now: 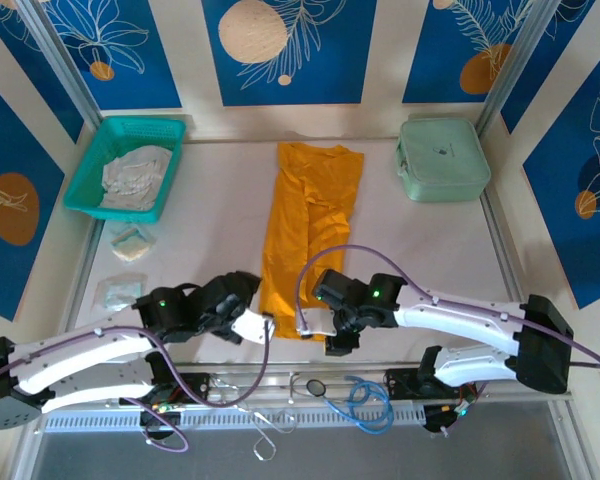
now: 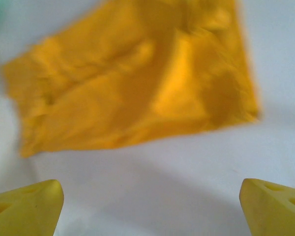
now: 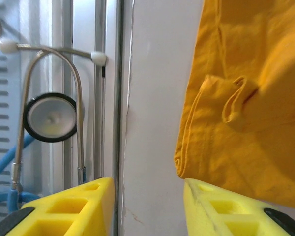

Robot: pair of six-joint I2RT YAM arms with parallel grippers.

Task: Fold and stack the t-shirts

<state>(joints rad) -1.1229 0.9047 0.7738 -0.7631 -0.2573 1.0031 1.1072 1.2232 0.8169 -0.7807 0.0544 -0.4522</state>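
Note:
The mustard-orange t-shirt (image 1: 310, 220) lies on the white table, folded lengthwise into a long strip running from the back to the near edge. A pale whitish-grey garment (image 1: 135, 178) sits crumpled in the teal basket. My left gripper (image 1: 264, 323) hovers just left of the shirt's near end, open wide, and the shirt (image 2: 137, 83) lies ahead of its yellow fingertips (image 2: 24, 209). My right gripper (image 1: 312, 325) is at the near end's right side, open. Bare table shows between its fingers (image 3: 73, 206), and the shirt's hem (image 3: 246, 98) lies against the right one.
The teal mesh basket (image 1: 90, 165) stands at the back left, the mint-green case (image 1: 442, 158) at the back right. Two small packets (image 1: 132, 243) lie at the left. A stethoscope (image 3: 51, 117) rests on the metal rail past the table's near edge.

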